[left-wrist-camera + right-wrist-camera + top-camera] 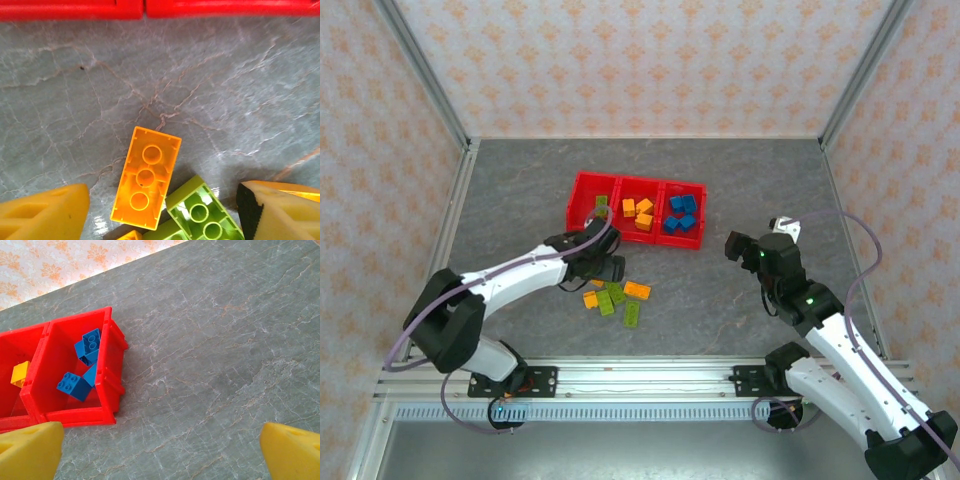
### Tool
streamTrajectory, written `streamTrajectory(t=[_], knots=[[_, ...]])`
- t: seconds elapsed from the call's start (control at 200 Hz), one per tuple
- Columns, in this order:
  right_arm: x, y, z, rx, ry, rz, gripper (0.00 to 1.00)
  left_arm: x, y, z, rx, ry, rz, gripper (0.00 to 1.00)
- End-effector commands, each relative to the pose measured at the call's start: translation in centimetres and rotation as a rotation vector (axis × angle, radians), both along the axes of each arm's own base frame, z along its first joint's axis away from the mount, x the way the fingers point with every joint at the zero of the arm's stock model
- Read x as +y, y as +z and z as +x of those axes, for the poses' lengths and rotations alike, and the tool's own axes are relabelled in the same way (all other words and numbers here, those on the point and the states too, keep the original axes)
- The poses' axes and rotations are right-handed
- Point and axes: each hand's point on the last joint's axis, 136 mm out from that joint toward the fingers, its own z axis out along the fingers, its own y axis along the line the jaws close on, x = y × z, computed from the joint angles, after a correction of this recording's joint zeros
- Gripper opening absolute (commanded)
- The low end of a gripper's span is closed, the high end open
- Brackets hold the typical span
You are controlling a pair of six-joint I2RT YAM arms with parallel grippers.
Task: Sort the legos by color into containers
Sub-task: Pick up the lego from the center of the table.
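Observation:
The red tray [576, 200] holds a lime green lego [602, 204] in its left container, orange legos [640, 212] in the middle one and blue legos [682, 215] in the right one. Loose orange and green legos [616, 297] lie in front of it. My left gripper [604, 270] hovers low over that pile, open. An upside-down orange lego [146, 179] and a green one [202, 212] lie between its yellow fingers [45, 215], untouched. To the right of the tray my right gripper [745, 243] is open over bare table. Its view shows blue legos [89, 346] in the tray [107, 370].
Patterned walls with metal posts close off the back and both sides of the grey marbled table [760, 180]. A metal rail [640, 375] carrying both arm bases runs along the near edge. Bare table lies right of the tray and behind it.

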Motion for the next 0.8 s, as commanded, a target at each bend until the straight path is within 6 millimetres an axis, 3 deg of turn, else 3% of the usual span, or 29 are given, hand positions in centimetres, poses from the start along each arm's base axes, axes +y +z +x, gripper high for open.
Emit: streamTrajectory(t=[0.0, 0.486, 0.796], knots=[[-0.3, -0.3, 0.0, 0.003, -0.019, -0.006, 1.00, -0.2, -1.0, 0.2, 0.019, -0.012, 0.020, 0.75], [-0.3, -0.3, 0.0, 0.004, -0.022, -0.008, 1.00, 0.3, -4.3, 1.1, 0.060, -0.001, 0.109, 0.70], [-0.4, -0.3, 0.0, 0.003, -0.025, -0.008, 1.00, 1.0, -5.5, 1.6, 0.087, 0.036, 0.121, 0.50]])
